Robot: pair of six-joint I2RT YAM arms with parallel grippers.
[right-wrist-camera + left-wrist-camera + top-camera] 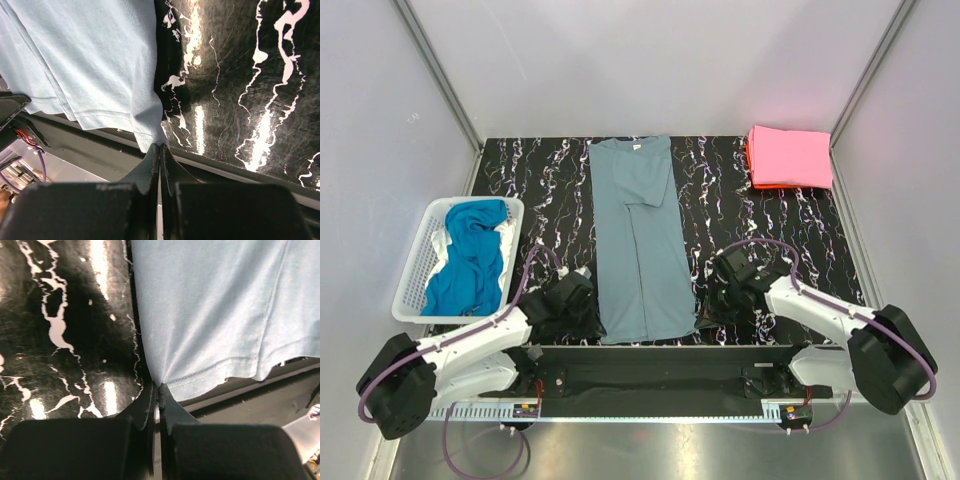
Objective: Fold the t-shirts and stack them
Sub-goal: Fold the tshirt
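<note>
Grey-blue t-shirt [638, 240] of soft plain cloth, one item. You find it lying flat down the middle of the black counter [540, 190] with its white marble veining. It is folded lengthwise into a long narrow strip, with the collar at the far end and the stitched hem at the counter's near edge. A diagonal fold line crosses the upper half of the strip.

Left tool [158, 388], black, two fingers. Your fingers here are pressed together and pinch the near left corner of the grey-blue t-shirt, right at the hem. The cloth puckers in wrinkles that fan out from the tips. The rest of the hem lies slack along the counter's edge.

Right tool [160, 146], black, two fingers. These fingers are likewise pressed together, pinching the near right corner of the same shirt. A small point of cloth is drawn in between the tips, just at the counter's near edge.

Pink t-shirt [792, 156], one item, folded into a neat rectangle. It sits in the far right corner of the counter, well apart from both tools.

Orange-red t-shirt [749, 160], one item, directly under the pink one. You see only a thin margin of it along the stack's left and near sides.

Teal-blue t-shirts [470, 262], crumpled and unfolded. You cannot tell their number from the heap. They lie inside the white plastic mesh basket [415, 275], which stands at the counter's left edge, beside the left arm.
</note>
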